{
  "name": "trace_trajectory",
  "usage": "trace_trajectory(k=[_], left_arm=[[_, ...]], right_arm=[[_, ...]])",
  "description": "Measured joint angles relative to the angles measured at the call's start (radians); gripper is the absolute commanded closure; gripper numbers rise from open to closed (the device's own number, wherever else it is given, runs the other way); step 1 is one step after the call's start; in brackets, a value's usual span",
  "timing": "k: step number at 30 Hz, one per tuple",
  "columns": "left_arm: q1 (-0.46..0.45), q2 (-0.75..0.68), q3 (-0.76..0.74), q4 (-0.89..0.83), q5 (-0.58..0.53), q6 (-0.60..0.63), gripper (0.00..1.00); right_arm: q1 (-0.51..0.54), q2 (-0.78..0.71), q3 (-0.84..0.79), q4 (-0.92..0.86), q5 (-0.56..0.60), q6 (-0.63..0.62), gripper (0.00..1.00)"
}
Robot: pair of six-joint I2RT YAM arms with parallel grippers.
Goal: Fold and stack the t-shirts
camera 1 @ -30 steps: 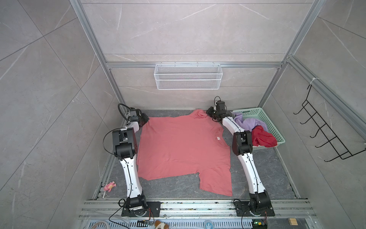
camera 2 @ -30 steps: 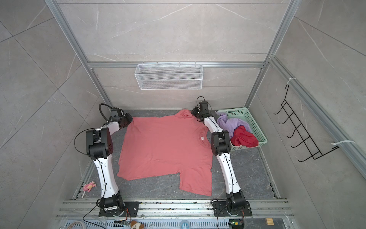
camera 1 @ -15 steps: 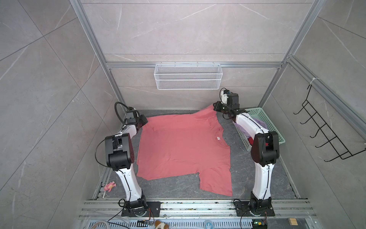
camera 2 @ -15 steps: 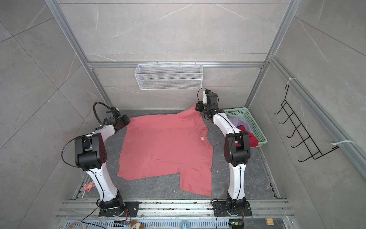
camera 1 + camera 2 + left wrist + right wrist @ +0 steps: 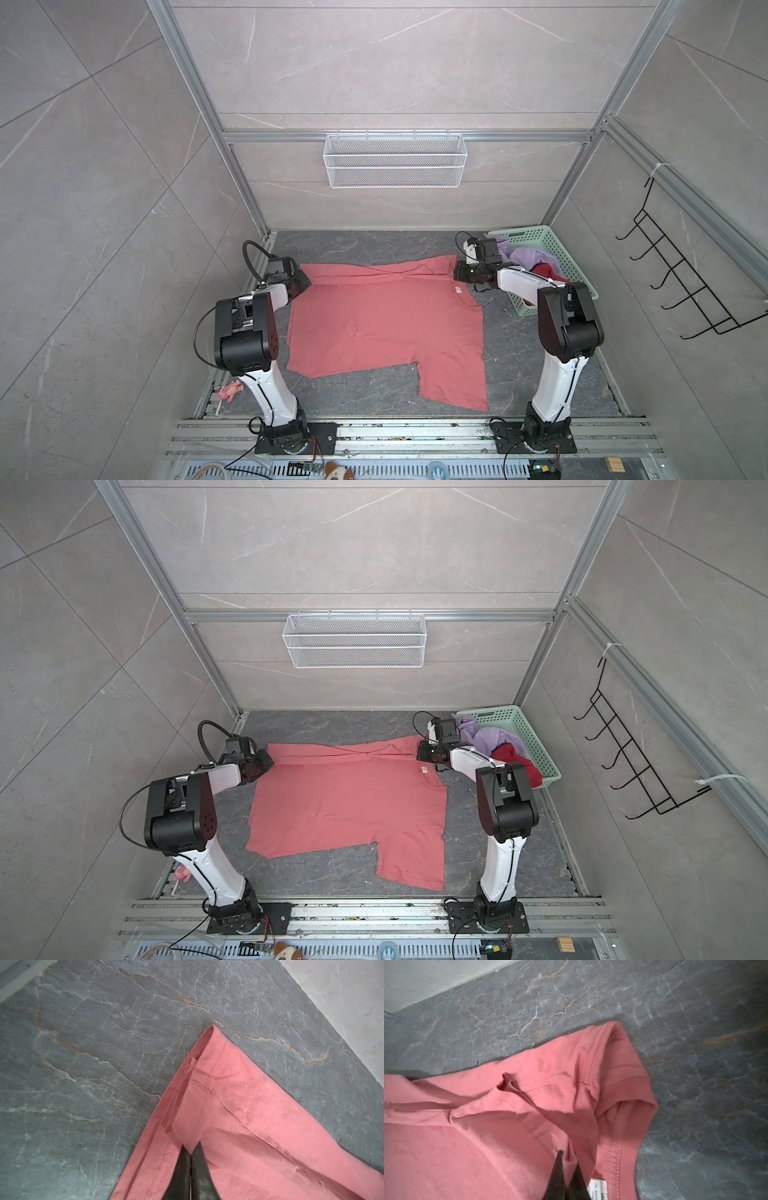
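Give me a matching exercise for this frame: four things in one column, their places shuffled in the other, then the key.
Things
1. pink t-shirt
2. lilac t-shirt
3. white wire basket
4. black hook rack

Places
A. hung on the back wall
B. on the right side wall
C. bunched in the green basket
D. spread out on the grey table

Pairs: 1-D, 2-C, 3-A, 4-B

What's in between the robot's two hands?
The pink t-shirt: its far edge runs from the left gripper to the right gripper, both pinching it. Both top views show this.
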Motion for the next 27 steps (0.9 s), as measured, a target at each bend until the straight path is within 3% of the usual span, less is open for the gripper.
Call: trace_trajectory(k=[11,20,27], left_arm=[[0.000,-0.013,0.004,-0.035,0.003,-0.060,1.00],[0.000,-0.141,-0.034,-0.042,0.004,-0.058,1.00],[0.000,-0.145,-0.079,-0.059,0.000,-0.058,0.98]], right_arm=[[0.000,-0.050,-0.022,0.042,0.009,0.011,1.00],[0.001,-0.127,-0.082,0.050,0.015,0.011,1.00],[0.001,-0.131,-0.119,0.050,0.016,0.019,1.00]])
